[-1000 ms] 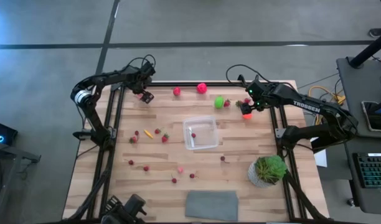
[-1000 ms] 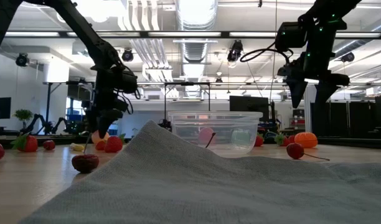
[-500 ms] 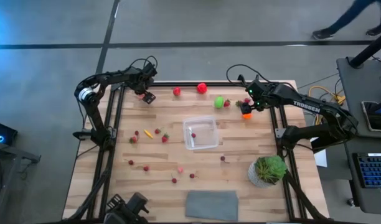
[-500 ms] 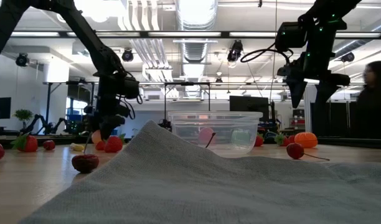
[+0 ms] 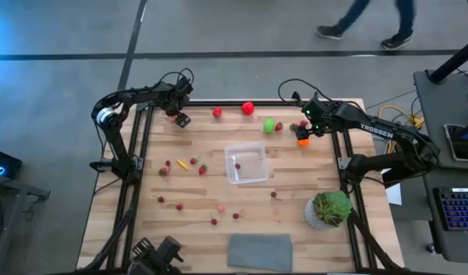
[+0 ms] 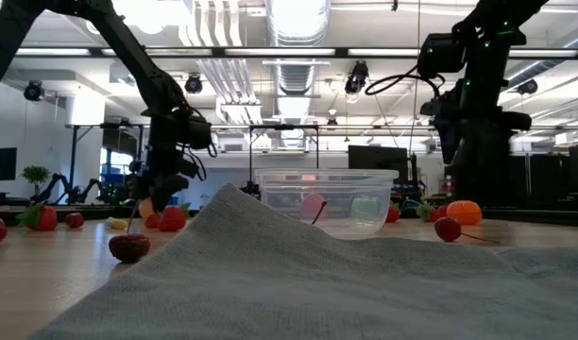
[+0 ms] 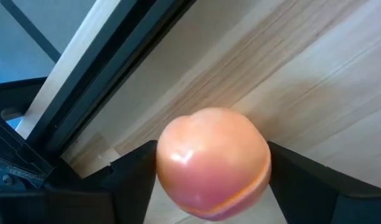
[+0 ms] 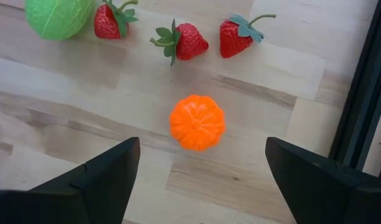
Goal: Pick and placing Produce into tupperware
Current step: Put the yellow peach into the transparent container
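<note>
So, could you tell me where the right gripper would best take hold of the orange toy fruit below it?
Probably across its widest middle, coming straight down. The orange toy fruit is round and squat, sitting alone on bare table, apart from the three strawberries. The right gripper hangs open above it with a finger on either side, so it needs only centre over the fruit and descend.

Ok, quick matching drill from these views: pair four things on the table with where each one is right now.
Things:
1. peach
2. orange
3. tub
4. grey cloth

Places:
A. at the table's middle
B. between the left gripper's fingers
C. at the table's near edge
D. on the wood below the open right gripper

Pairs: 1-B, 2-D, 3-A, 4-C
</note>
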